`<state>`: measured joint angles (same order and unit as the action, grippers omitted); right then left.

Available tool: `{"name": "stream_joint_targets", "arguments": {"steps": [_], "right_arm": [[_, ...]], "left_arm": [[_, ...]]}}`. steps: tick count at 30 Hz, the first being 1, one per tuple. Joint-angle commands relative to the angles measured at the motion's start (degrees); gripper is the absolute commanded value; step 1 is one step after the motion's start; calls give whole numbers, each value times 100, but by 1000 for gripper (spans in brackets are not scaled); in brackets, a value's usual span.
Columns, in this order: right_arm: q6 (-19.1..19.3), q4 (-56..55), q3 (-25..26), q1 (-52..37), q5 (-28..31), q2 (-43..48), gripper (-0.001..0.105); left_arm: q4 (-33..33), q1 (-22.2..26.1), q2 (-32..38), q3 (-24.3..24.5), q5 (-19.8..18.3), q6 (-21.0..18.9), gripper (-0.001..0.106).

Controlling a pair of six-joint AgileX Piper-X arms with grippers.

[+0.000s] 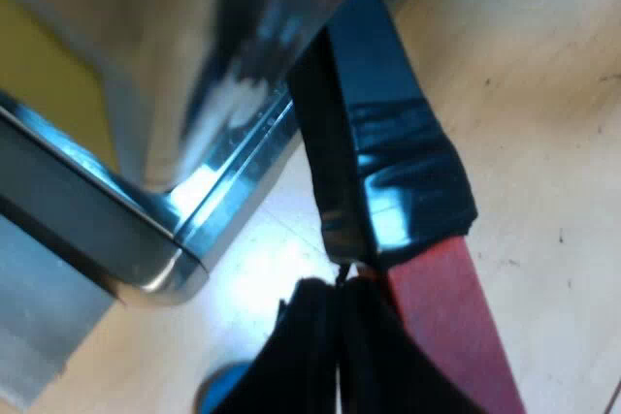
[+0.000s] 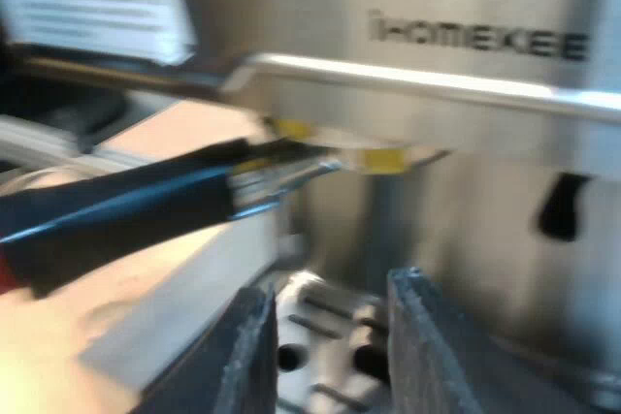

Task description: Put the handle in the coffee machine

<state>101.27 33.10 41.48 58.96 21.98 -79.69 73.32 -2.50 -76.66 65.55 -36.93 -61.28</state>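
At the coffee machine's [image 2: 466, 230] front, just under the brew head [image 2: 388, 99], the metal holder [image 2: 291, 170] sits up against the ring with the yellow marks. Its handle [image 2: 126, 203] sticks out sideways from there. Whether the holder is seated in the ring or only pressed to it I cannot tell. Seen from the left wrist, the handle runs past a corner of the machine and above the table [image 1: 543, 94]. It is black along most of its length and finishes in the red end [image 1: 451, 327].

The left gripper [image 1: 340, 356] lies against the handle where black turns to red. Its fingers look pressed together with only a thin seam between them. The handle seems to run beside them rather than between them, so I judge it is pushing, not clamping. The right gripper [image 2: 325, 351] hangs over the drip tray [image 2: 320, 322] below the holder, fingers well apart and holding nothing. A blue round thing [image 1: 221, 393], perhaps the tamper, lies on the table near the left fingers.

The holder is likely stiff and fairly heavy at its metal cup, and the glossy handle may slip under a sideways push. The best hold is probably on the black part near the red end, where leverage for the locking turn is greatest. The force should be steady and follow the turn, so the cup does not drop from the ring.
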Motion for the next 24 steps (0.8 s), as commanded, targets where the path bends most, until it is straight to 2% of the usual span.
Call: {"name": "stream_joint_targets", "arguments": {"steps": [1, 6, 12, 15, 24], "right_arm": [[-121, -380, -10, 3, -322, 334, 32], [-119, -932, -10, 3, -567, 904, 32], [-119, -1626, -10, 3, -680, 1289, 32], [-119, -1629, -10, 3, -680, 1377, 32], [-119, -1927, -10, 3, -690, 1664, 32]], "left_arm": [[66, -94, 148, -108, -375, -137, 0], [-21, -94, 326, -439, -375, -259, 0], [-112, -94, 527, -472, -375, -475, 0], [-144, -115, 619, -472, -375, -647, 0], [-118, -113, 644, -562, -375, -791, 0]]}}
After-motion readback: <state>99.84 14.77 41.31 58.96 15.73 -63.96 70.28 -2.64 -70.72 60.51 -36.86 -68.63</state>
